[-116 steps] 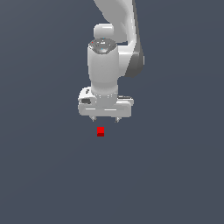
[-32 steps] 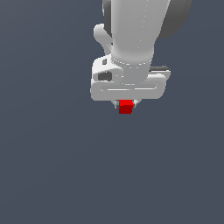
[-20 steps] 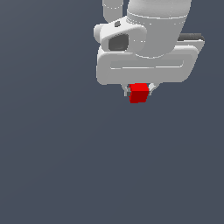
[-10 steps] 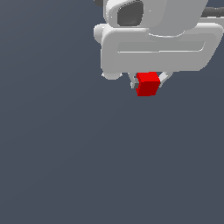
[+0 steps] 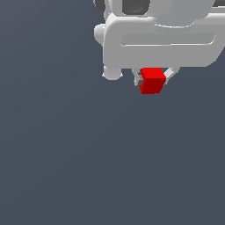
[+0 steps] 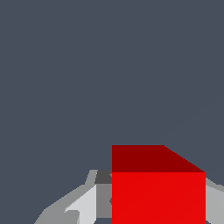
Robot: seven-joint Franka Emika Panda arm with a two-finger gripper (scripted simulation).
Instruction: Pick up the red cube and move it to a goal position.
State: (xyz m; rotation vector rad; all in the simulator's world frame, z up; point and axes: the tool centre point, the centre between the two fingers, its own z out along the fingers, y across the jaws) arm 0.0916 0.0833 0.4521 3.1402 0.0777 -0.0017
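Closest to the wrist camera, the small, plain, bright red cube (image 6: pixel 158 192) fills the near part of the wrist view, its lit face square-on and a darker red shaded side above it. It sits directly between the two pale grey fingers (image 6: pixel 81 205) of the white gripper (image 6: pixel 153 205), one showing on each side of the cube and pressing against it, so the gripper is closed down to the cube's width and has the cube clamped. The cube has no long axis to speak of; its faces lie parallel to the finger pads, which looks like a square, centred hold.

In the exterior view the same red cube (image 5: pixel 152 80) hangs just under the broad white gripper (image 5: pixel 152 79) body, narrower than that body, with short grey fingers (image 5: pixel 169 73) visible at its flanks. Nothing touches the cube from below: it appears to be carried clear of the flat, dark grey-blue desk (image 5: pixel 66 167) that spreads behind and beneath it.

The arm's hand points straight down, its wide body level and cut off by the upper edge of the exterior view, toward that view's right. No goal marker is visible in either view, so which way the goal lies from the cube cannot be told; the carry likely depends simply on keeping this firm, level grip.
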